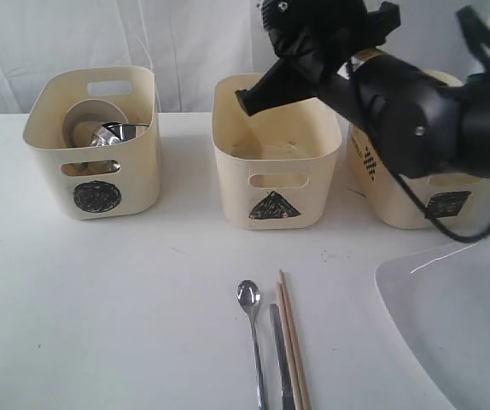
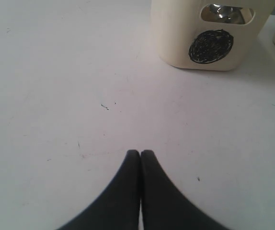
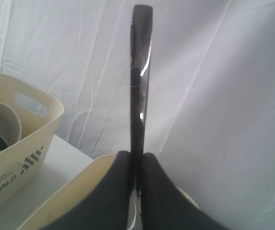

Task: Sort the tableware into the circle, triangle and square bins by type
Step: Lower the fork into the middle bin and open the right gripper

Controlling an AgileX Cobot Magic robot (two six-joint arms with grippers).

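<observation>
Circle bin [image 1: 134,171] holds white bowl [image 1: 81,111], steel vessel [image 1: 119,132]; right gripper [image 3: 136,155] clamps steel utensil [image 3: 141,72]; left gripper [image 2: 140,153] clenched.

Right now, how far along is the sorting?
Done: the circle bin holds a white bowl and steel ware. In hand: the right gripper is shut on a thin steel utensil, probably the fork, above the triangle bin. The left gripper is shut and empty. Left: spoon, knife and chopsticks lie on the table, and the plate is not in the square bin yet.
</observation>
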